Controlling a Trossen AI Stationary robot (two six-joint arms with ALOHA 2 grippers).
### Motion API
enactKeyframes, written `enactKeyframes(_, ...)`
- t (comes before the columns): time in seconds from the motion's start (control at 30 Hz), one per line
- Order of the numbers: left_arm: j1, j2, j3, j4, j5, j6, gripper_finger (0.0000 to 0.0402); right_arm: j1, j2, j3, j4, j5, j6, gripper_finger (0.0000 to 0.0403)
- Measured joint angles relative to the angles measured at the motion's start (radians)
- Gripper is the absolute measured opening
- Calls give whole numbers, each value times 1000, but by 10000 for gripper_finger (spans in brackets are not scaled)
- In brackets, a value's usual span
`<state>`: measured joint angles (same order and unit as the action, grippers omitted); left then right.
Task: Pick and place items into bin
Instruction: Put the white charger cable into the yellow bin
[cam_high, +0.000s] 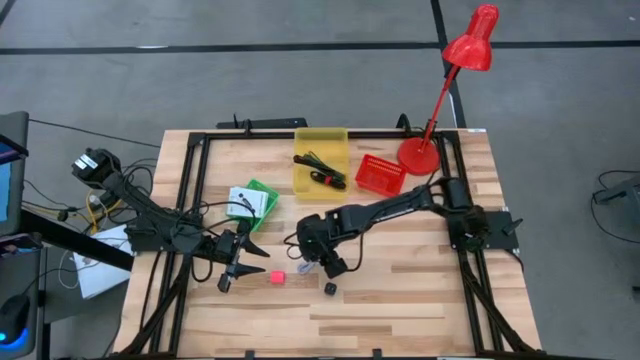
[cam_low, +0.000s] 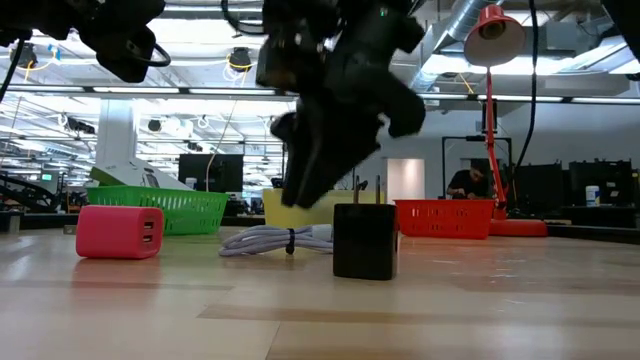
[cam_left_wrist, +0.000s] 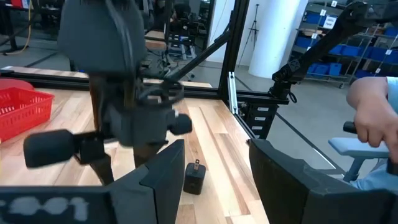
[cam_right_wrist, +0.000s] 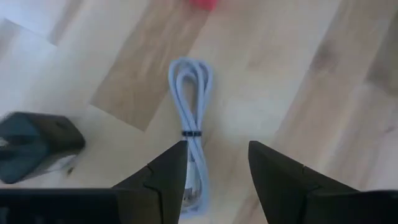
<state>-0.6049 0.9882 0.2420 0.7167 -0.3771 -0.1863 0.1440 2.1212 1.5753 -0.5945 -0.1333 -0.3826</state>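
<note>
The wooden counter (cam_high: 400, 300) carried everything, with a red desk lamp (cam_high: 440, 110) standing at its far edge, well beyond both sets of fingers.

Three bins sat on the far half. The yellow bin (cam_high: 320, 176), well beyond the right fingers, already held a black cable bundle (cam_high: 322, 170). The red basket (cam_high: 380, 175) stood just beside it, and the green basket (cam_high: 262, 192) lay just beyond the left fingers with a flat white packet (cam_high: 241, 205) resting in it.

The right gripper (cam_high: 312, 262) hung low at mid-counter, pointing down. Its fingers (cam_right_wrist: 163, 180) stood partly open and empty, and the pale grey coiled cable (cam_right_wrist: 189, 124) lay on the counter directly between and below them, one end of the coil showing in the gap. In the low view that cable (cam_low: 275, 240) lay flat, apart from the other items.

The left gripper (cam_high: 236, 272) hung well above the counter beside the right one. Its fingers (cam_left_wrist: 165, 177) were parted and held nothing.

The pink cube (cam_high: 276, 276), a small charger block, sat between the two grippers, just off the left fingertips. The black cube (cam_high: 330, 288), a plug block with prongs up, stood just to the near side of the right fingers.
</note>
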Motion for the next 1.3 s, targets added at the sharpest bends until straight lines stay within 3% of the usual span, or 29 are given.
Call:
enactKeyframes(0.47, 0, 0, 0, -2, 0, -2, 172, 7, 61, 1, -5, -3, 25, 160)
enactKeyframes(0.57, 0, 0, 0, -2, 0, -2, 172, 6, 61, 1, -13, -3, 35, 130)
enactKeyframes(0.73, 0, 0, 0, -2, 0, -1, 172, 6, 60, 1, -61, -1, 34, 30)
enactKeyframes(0.9, 0, 0, 0, -2, 0, -1, 172, 6, 48, 2, -121, 11, 38, 31)
enactKeyframes(1.3, 0, 0, 0, -9, 0, -1, 172, -47, -19, 134, -297, 305, -44, 23)
